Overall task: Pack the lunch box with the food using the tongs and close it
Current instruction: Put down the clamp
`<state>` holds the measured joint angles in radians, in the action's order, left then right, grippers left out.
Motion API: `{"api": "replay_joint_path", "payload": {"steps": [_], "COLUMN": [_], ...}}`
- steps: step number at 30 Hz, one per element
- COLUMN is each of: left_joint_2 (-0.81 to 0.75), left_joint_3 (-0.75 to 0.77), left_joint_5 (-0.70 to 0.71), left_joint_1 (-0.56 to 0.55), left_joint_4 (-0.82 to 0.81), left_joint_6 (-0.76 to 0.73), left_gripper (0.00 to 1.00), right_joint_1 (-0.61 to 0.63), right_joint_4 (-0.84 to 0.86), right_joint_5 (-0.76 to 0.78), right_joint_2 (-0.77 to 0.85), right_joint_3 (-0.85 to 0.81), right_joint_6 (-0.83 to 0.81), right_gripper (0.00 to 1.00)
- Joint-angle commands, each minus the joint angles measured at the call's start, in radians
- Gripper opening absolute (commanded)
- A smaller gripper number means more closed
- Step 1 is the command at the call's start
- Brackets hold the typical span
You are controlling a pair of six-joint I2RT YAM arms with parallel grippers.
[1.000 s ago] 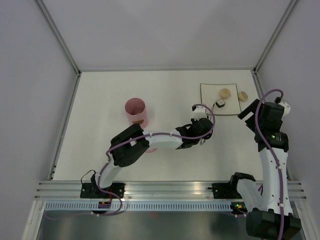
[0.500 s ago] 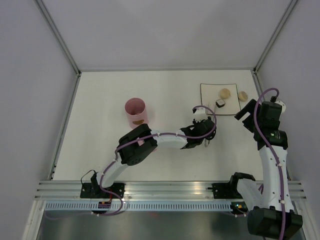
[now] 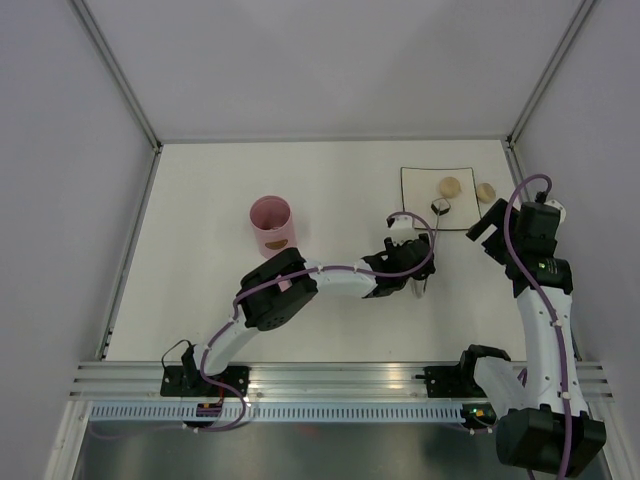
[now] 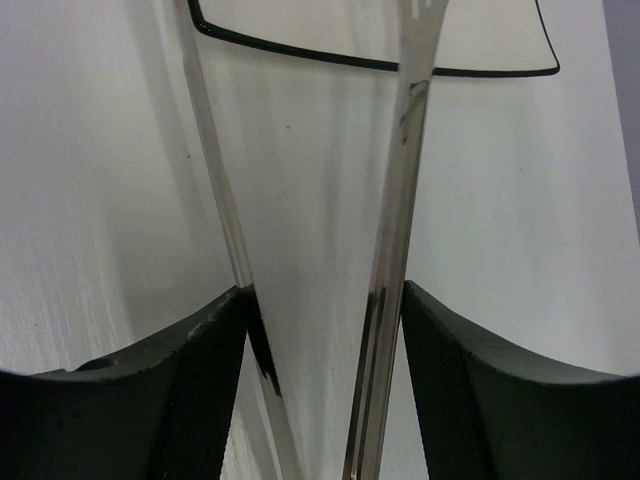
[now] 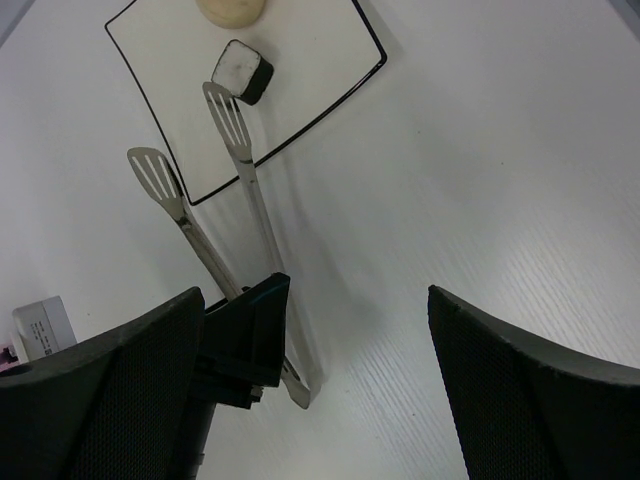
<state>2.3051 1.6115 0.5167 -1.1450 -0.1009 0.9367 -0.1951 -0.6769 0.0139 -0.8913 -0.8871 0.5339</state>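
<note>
The pink lunch box (image 3: 270, 222) stands open at mid-left. On the white plate (image 3: 412, 215) lie a beige ball (image 3: 450, 186) and a white-and-black cube (image 3: 439, 207); another ball (image 3: 486, 191) sits by its right edge. My left gripper (image 3: 412, 270) holds the tongs (image 4: 398, 200) near their joined end, one finger against each arm. The tongs' arms are spread, and one tip (image 5: 225, 105) is at the cube (image 5: 242, 70). The left gripper (image 4: 322, 290) points at the plate's rim (image 4: 300, 52). My right gripper (image 3: 492, 222) hovers open and empty.
Metal frame rails run along the table's left, right and far sides, with a rail at the near edge. The plate (image 5: 370, 40) lies at the back right. My right gripper (image 5: 315, 300) hangs just right of the left gripper and the tongs.
The left gripper's jaws have widened and the tongs' arms have spread with them. The left wrist crept slightly toward the plate. The right arm shifted a little farther back.
</note>
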Motion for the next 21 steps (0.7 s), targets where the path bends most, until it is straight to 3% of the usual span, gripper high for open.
{"api": "replay_joint_path", "payload": {"steps": [1, 12, 15, 21], "left_joint_2": [0.013, 0.028, -0.008, -0.173], "left_joint_3": [0.053, 0.102, 0.071, -0.076], "left_joint_5": [-0.033, -0.069, -0.055, -0.055], "left_joint_1": [-0.002, -0.002, -0.002, 0.004], "left_joint_4": [-0.056, -0.007, -0.003, -0.072], "left_joint_6": [-0.067, -0.114, -0.130, -0.211], "left_gripper": [0.68, 0.71, 0.87, 0.99], "right_joint_1": [0.003, 0.003, 0.003, 0.003], "right_joint_4": [0.033, 0.023, 0.022, 0.049], "right_joint_5": [-0.011, -0.008, -0.008, -0.038], "right_joint_2": [0.000, 0.006, 0.012, 0.020], "right_joint_3": [0.011, 0.008, 0.007, 0.013], "right_joint_6": [-0.020, -0.023, -0.026, -0.057], "right_gripper": [0.98, 0.98, 0.98, 0.98]}}
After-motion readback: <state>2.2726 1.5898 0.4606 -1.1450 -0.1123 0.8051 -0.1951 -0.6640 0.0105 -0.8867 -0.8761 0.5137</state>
